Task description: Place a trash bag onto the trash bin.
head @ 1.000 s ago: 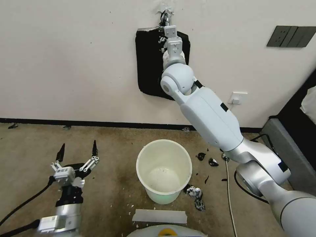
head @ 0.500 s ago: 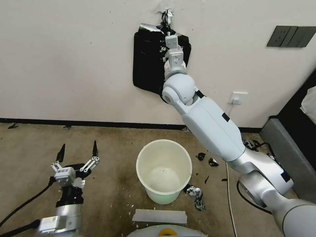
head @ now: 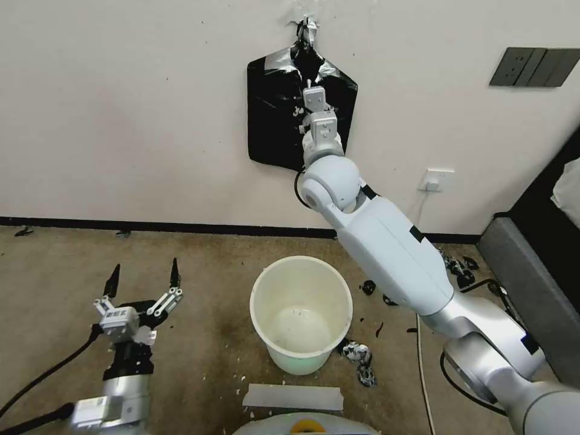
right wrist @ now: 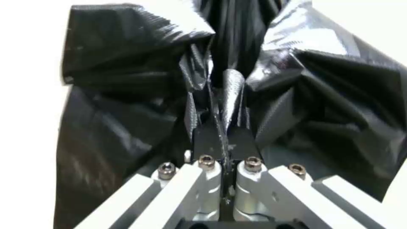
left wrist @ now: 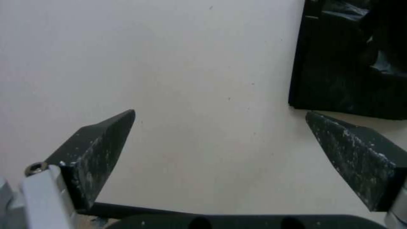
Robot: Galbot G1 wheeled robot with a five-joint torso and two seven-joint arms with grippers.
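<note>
You have the right gripper (right wrist: 220, 95) pinched shut on the trash bag (head: 275, 115), which hangs on the wall above the trash bin (head: 301, 302). You're at the pull-off step; next, draw it down toward the bin. The left gripper (head: 143, 279) waits spread wide beside the bin.

The right pincer (right wrist: 220, 92) is clamped on a fold of the trash bag (right wrist: 127, 105).

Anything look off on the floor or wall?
Torn black plastic scraps litter the carpet right of the trash bin, and wall plaster is chipped at the hook where the trash bag hangs.
</note>
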